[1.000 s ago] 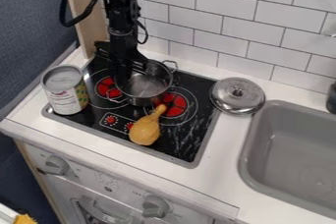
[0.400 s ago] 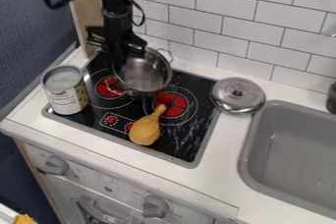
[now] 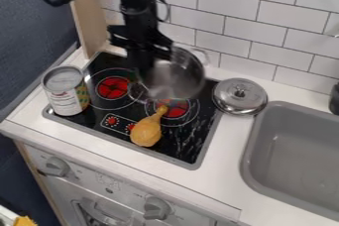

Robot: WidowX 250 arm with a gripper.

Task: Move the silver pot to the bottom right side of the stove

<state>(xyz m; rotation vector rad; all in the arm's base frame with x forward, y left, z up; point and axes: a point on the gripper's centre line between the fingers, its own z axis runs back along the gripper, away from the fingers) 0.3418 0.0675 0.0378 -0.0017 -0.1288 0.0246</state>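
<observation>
My gripper point(image 3: 147, 66) hangs over the back of the stove, shut on the left wall of the silver pot point(image 3: 177, 77). The pot is held in the air and tilted, its opening turned toward the camera, above the right part of the stove point(image 3: 205, 143). The fingertips are partly hidden by the blurred pot rim. Below the pot, one red burner point(image 3: 173, 109) is partly covered, and another red burner point(image 3: 112, 87) shows to the left.
A yellow drumstick toy point(image 3: 146, 131) lies at the stove's front middle. An open can point(image 3: 65, 91) stands on the left edge. A silver lid point(image 3: 240, 96) rests right of the stove, beside the grey sink point(image 3: 298, 155). The tiled wall point(image 3: 258, 27) rises behind.
The gripper rose from the stove with the pot, which tilted, and then both moved to the right. The can, drumstick and lid stayed where they were.
</observation>
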